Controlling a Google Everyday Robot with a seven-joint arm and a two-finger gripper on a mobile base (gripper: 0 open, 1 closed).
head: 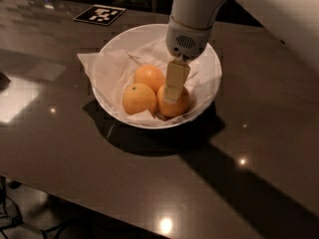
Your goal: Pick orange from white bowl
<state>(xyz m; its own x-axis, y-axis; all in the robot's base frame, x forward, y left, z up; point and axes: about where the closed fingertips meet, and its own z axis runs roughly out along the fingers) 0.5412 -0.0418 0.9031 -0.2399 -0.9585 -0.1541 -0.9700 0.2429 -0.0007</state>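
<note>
Grasping looks like the step in hand. The gripper (172, 96) hangs inside the white bowl (209, 91), low against the orange (182, 106), which lies at about 5 o'clock in the bowl on the crumpled napkin (107, 68). I cannot tell whether the gripper is open, closed or already gripping the fruit, because its far side is hidden behind its own body.

Two neighbours crowd the target. The orange with the dark stem dot (139, 99) appears to touch it on its 9 o'clock side, and a third orange (149, 76) sits just beside it at 11 o'clock.

To do this well, the gripper should straddle the widest part of the fruit. Its closing line should stay clear of the 9 and 11 o'clock sides so that neither neighbour is pinched or nudged. A round fruit can roll out of an off-centre squeeze, so a slow, centred close seems wise. The lift is probably best taken straight up, away from the bowl wall at 3 o'clock. Loose napkin folds might snag and come up with the orange.
</note>
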